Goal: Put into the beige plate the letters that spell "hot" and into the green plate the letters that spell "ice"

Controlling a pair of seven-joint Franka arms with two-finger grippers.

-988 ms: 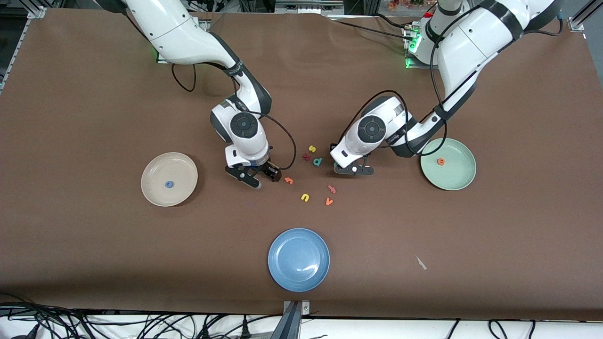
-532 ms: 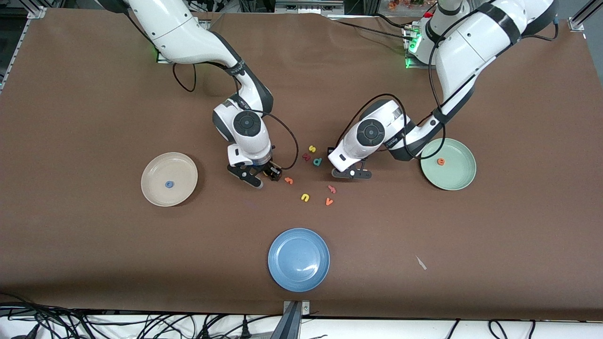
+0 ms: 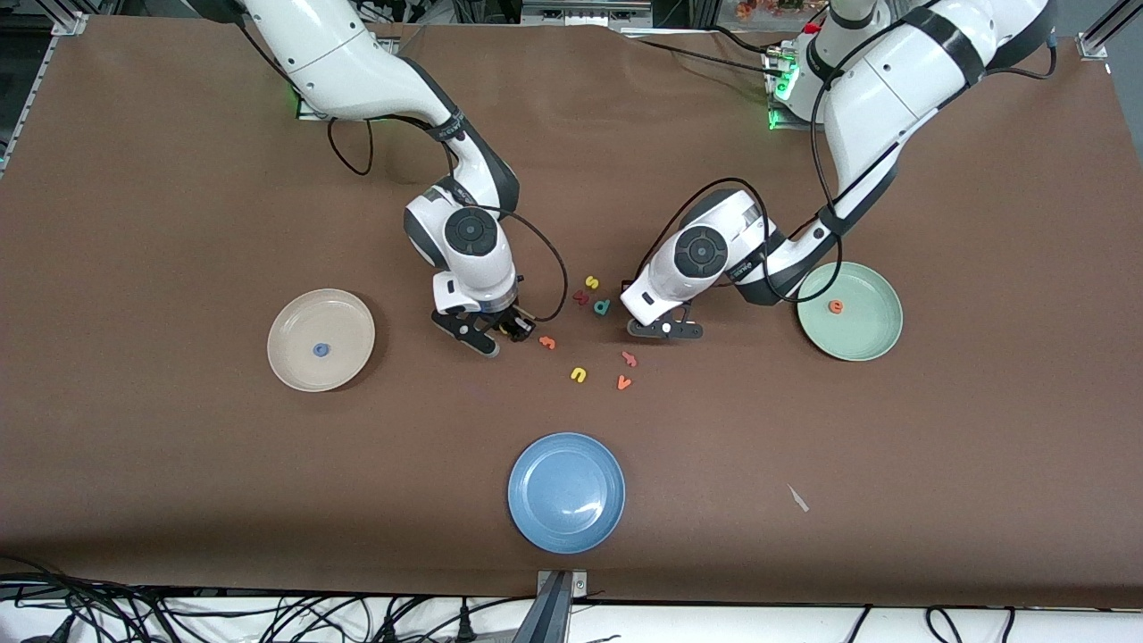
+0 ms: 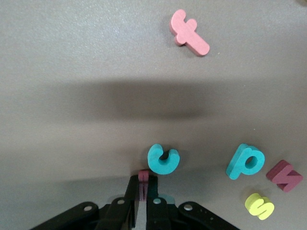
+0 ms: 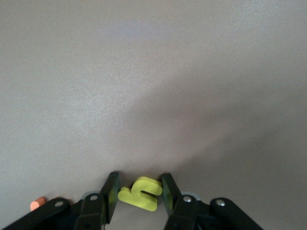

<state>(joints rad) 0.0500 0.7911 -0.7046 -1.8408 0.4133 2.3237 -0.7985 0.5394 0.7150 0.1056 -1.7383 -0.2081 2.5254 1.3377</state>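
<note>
My left gripper (image 3: 665,329) is down at the table beside the letter cluster, shut on the small dark red i (image 4: 143,175). The teal c (image 4: 162,159) lies right against its fingertips. My right gripper (image 3: 500,337) is low toward the beige plate's end of the cluster. Its fingers are closing around the yellow h (image 5: 139,197). The orange t (image 3: 546,342) lies just beside it. The blue o (image 3: 321,350) rests in the beige plate (image 3: 295,366). The orange e (image 3: 836,306) rests in the green plate (image 3: 871,338).
Between the grippers lie a teal p (image 3: 603,307), dark red k (image 3: 581,298) and yellow s (image 3: 591,282). Nearer the camera are a yellow u (image 3: 579,375), orange v (image 3: 624,383) and a salmon-pink barred letter (image 3: 629,359). A blue plate (image 3: 566,522) sits near the front edge.
The left gripper has closed onto the dark red i, the right one is closing onto the yellow h. Both hands shifted only slightly.
</note>
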